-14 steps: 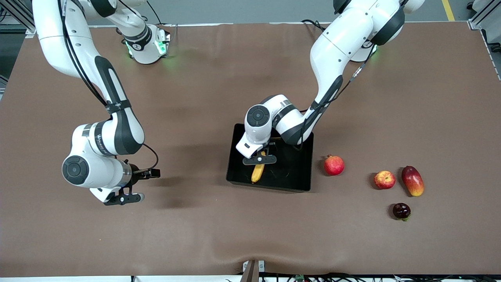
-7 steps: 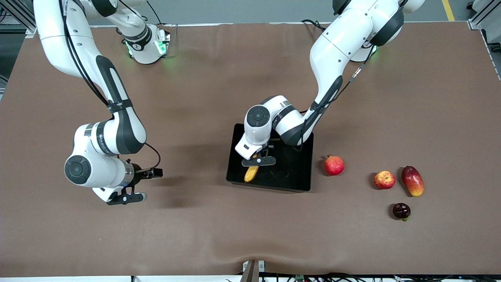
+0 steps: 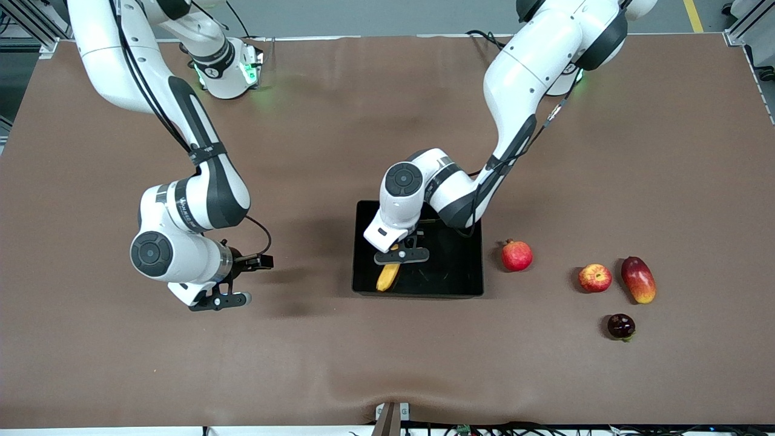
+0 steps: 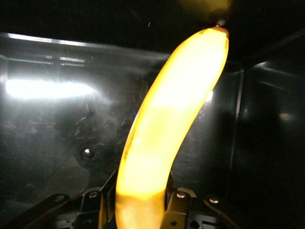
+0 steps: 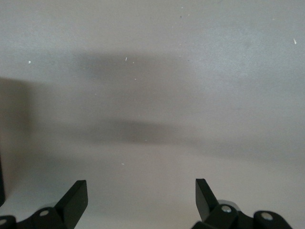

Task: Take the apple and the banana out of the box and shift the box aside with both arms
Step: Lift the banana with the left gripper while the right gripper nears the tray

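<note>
Left gripper (image 3: 401,255) over black box (image 3: 466,266), clamped on banana (image 3: 387,276) near its upper end; banana hangs down inside box w/ lower tip at or near floor, by wall nearest front cam, toward right arm's end. In left wrist view, banana (image 4: 167,138) seen between fingers (image 4: 178,205), glossy box floor (image 4: 57,124) below.

Right gripper (image 3: 219,301) over bare brown table (image 3: 303,351) toward right arm's end, well apart from box, fingers (image 5: 74,198) spread wide, holding nothing.

Apple (image 3: 594,278) on table toward left arm's end, just beside mango (image 3: 638,279), apart from box. Pomegranate (image 3: 516,255) between box and apple. Small dark round fruit (image 3: 621,326) nearer front cam than apple.
</note>
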